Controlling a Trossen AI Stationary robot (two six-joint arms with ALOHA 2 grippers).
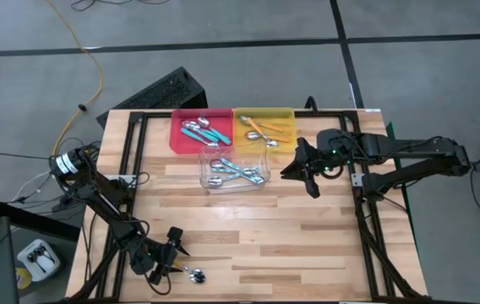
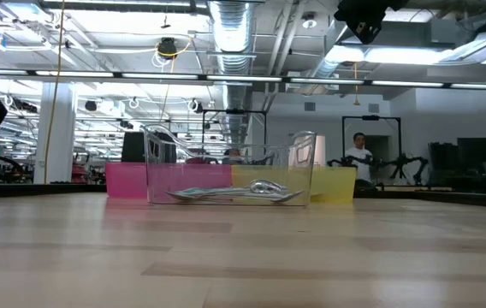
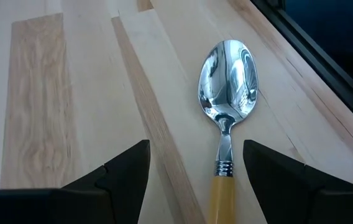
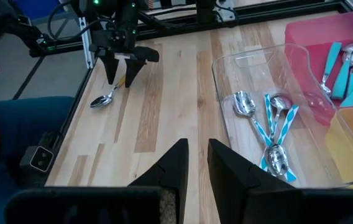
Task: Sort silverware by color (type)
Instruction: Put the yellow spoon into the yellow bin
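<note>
Silverware is spread over a wooden desk. One orange-handled spoon lies loose on the boards at the near left edge, its bowl just past the fingertips of the left end effector, whose fingers are spread apart on either side of the handle without touching it. At the far middle, a red tray holds teal-handled spoons, a yellow tray beside it on the right holds orange-handled spoons, and a clear tray just nearer holds pale blue striped spoons. The right end effector hovers right of the clear tray, fingers nearly together, gripping nothing.
</note>
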